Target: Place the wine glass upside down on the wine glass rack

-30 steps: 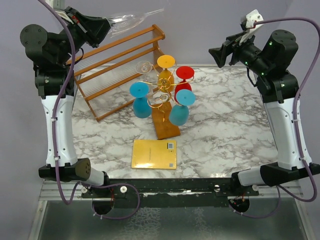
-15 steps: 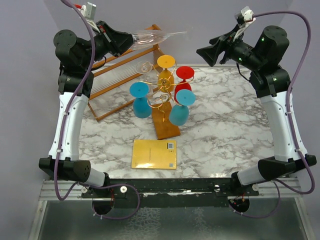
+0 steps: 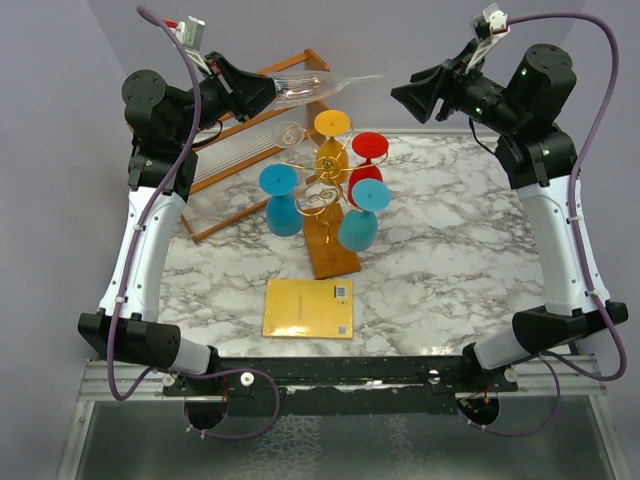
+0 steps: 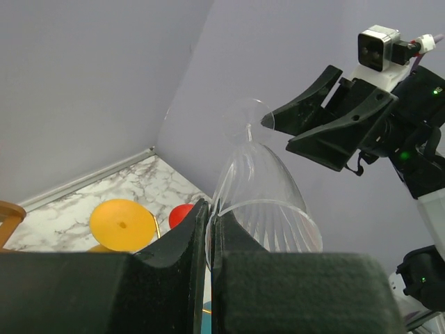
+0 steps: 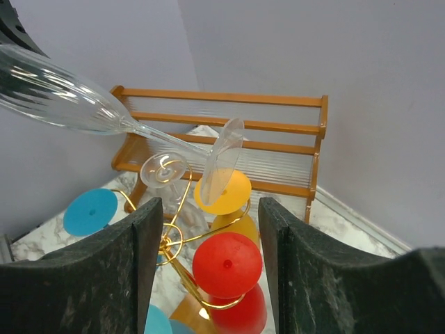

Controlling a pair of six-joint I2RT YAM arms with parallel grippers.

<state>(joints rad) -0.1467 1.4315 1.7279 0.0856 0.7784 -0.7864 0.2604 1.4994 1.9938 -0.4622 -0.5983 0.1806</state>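
Note:
A clear wine glass (image 3: 305,87) lies sideways in the air above the back of the table, its foot (image 3: 362,78) pointing right. My left gripper (image 3: 262,92) is shut on the rim of its bowl (image 4: 261,188). My right gripper (image 3: 403,98) hangs open just right of the foot, apart from it, with nothing between its fingers. In the right wrist view the glass (image 5: 76,104) slants down to its foot (image 5: 226,156) ahead of my right gripper (image 5: 208,229). Below stands the gold wire wine glass rack (image 3: 322,178) on its wooden base (image 3: 332,252), with blue, yellow, red, teal and clear glasses hanging upside down on it.
A slatted two-tier wooden shelf (image 3: 235,150) stands at the back left, under the left arm. A flat yellow box (image 3: 308,308) lies near the table's front edge. The purple wall is close behind both grippers.
The left arm has carried the glass a little to the right. The right arm has swung left toward the glass's foot, and its jaws have narrowed somewhat.

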